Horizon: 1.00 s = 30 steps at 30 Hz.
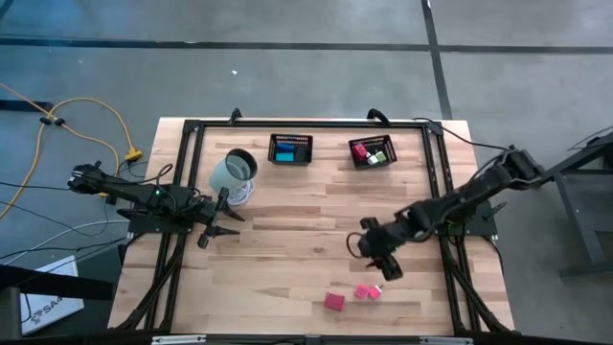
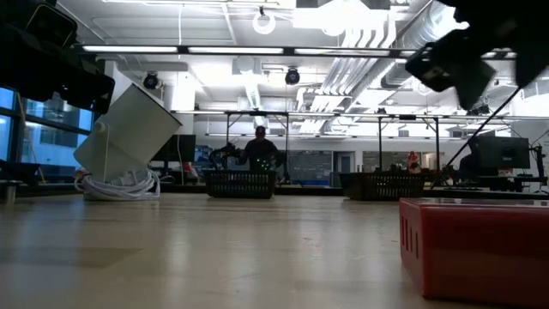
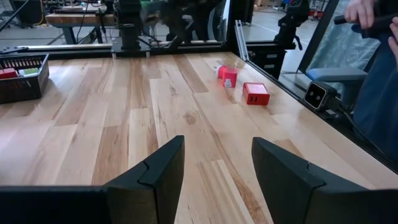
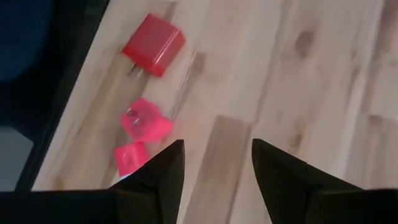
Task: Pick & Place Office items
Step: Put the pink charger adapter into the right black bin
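Baskets (image 1: 290, 149) (image 1: 372, 151) — one holds a blue piece (image 1: 287, 154), the other red (image 1: 360, 149) and green (image 1: 377, 156).

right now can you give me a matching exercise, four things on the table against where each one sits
Things:
1. red block
2. white cup
3. right claw
4. basket with blue items

Places:
A. tipped over by the left claw
B. above the pink pieces
C. far edge, left of the other basket
D. near edge, left of the pink pieces

Pairs: 1-D, 2-A, 3-B, 4-C
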{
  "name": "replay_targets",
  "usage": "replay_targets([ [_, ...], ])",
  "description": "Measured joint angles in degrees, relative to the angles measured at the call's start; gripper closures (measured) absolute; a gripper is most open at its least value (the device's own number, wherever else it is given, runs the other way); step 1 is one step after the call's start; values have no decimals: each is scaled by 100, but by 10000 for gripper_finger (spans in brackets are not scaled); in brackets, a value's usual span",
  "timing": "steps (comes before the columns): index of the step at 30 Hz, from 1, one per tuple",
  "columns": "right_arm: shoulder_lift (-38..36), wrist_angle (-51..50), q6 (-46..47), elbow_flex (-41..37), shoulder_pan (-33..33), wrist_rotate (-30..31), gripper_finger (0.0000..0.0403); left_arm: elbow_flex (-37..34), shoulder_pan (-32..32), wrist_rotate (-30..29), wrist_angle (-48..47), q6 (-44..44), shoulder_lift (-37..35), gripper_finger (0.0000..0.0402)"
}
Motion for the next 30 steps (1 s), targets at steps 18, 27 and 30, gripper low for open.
replay_targets([
  [18, 868, -51, 948, 0, 1733, 1118, 229, 1, 2, 0, -1, 0, 0, 221],
  [27, 870, 172, 1336, 0, 2185, 1245, 196, 0, 1, -1, 1, 0, -2, 221],
  [30, 870, 234, 1332, 0, 2280, 1245, 178, 0, 1, -2, 1, 0, -1, 221],
])
